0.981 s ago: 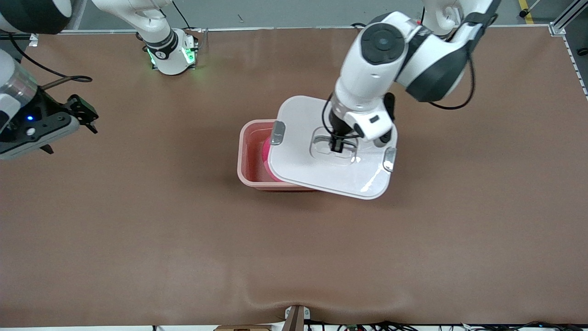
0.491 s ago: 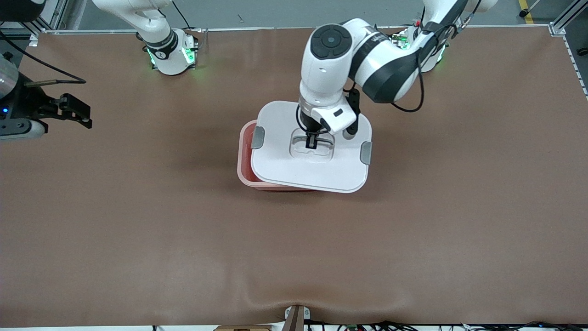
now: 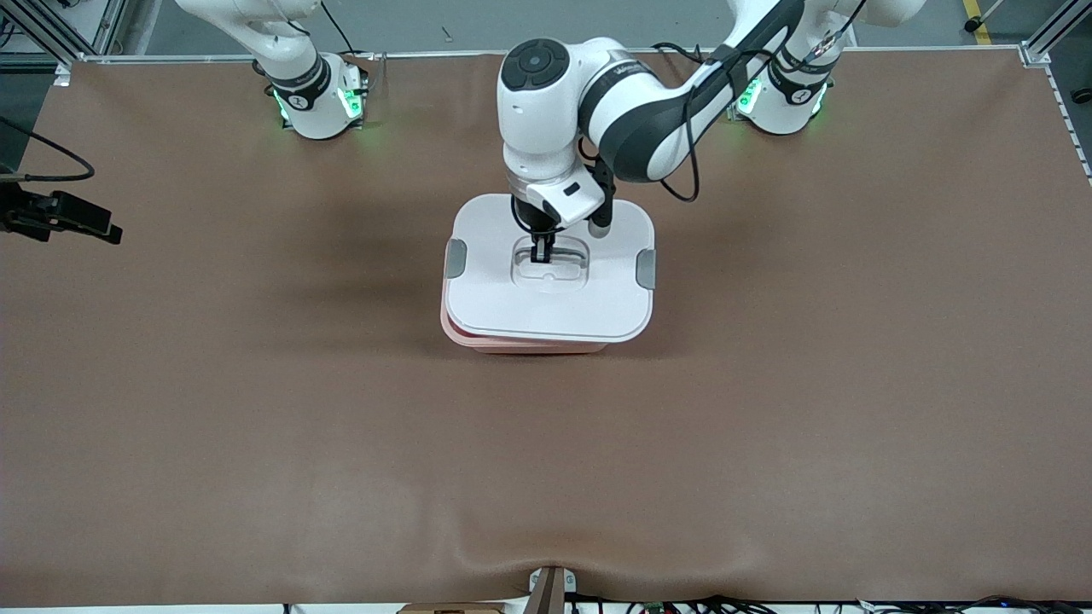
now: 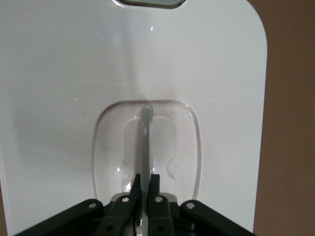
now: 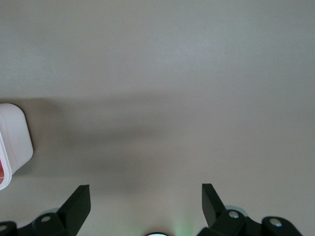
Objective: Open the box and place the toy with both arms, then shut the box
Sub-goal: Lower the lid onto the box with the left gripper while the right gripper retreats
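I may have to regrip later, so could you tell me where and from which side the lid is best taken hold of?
Grip the thin upright handle in the recess at the middle of the lid, coming straight down from above. The lid is held in the air above the box, and the left gripper is shut on that handle this way.

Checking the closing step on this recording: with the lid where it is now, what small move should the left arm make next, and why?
Probably move the lid a little to the left in the front view to line it up with the box, then lower it until it seats. The left gripper is shut on the lid's handle, and the lid is still a little too far right over the pink box, whose rim shows along the edge nearest the camera and at the left side. The right gripper waits open over bare table.
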Controlling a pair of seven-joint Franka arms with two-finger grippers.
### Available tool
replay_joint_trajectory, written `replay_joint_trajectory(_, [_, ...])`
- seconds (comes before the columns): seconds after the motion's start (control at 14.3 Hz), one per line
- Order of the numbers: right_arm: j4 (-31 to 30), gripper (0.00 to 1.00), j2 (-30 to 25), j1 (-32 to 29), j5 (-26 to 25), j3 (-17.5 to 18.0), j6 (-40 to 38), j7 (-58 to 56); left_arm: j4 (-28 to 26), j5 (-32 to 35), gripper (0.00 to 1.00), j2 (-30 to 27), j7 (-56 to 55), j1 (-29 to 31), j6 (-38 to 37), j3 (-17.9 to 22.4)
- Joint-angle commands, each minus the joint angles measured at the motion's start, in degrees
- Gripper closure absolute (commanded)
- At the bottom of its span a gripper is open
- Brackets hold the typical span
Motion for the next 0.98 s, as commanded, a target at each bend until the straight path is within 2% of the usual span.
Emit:
replay_joint_trajectory(0.0, [-3.40, 0.00, -2.09, -0.09, 1.19, -0.78, 2.34, 0.63, 0.48, 1.47, 1.00, -0.05, -0.87, -0.77, 0.27, 0.49])
replay_joint_trajectory(0.28, [-4.01, 0.00, -2.01, 0.17, 1.19, -0.78, 5.60, 0.72, 0.57, 2.95, 1.00, 1.35, -2.71, -1.64, 0.53, 0.49])
replay_joint_trajectory(0.49, [-3.31, 0.00, -2.09, 0.52, 0.49, -0.43, 5.17, 0.55, 0.57, 6.55, 1.00, 3.20, -7.00, -2.96, 2.46, 0.49])
replay_joint_trajectory(0.77, [-2.69, 0.00, -2.01, 0.61, 0.31, -0.34, 4.99, 0.55, 0.66, 7.97, 1.00, 4.26, -8.16, -3.49, 4.22, 0.58])
replay_joint_trajectory(0.91, [-0.77, 0.00, -1.57, 0.87, -1.78, -0.25, 4.90, -1.20, 0.74, 9.20, 1.00, 4.78, -9.30, -3.49, 4.57, 0.58])
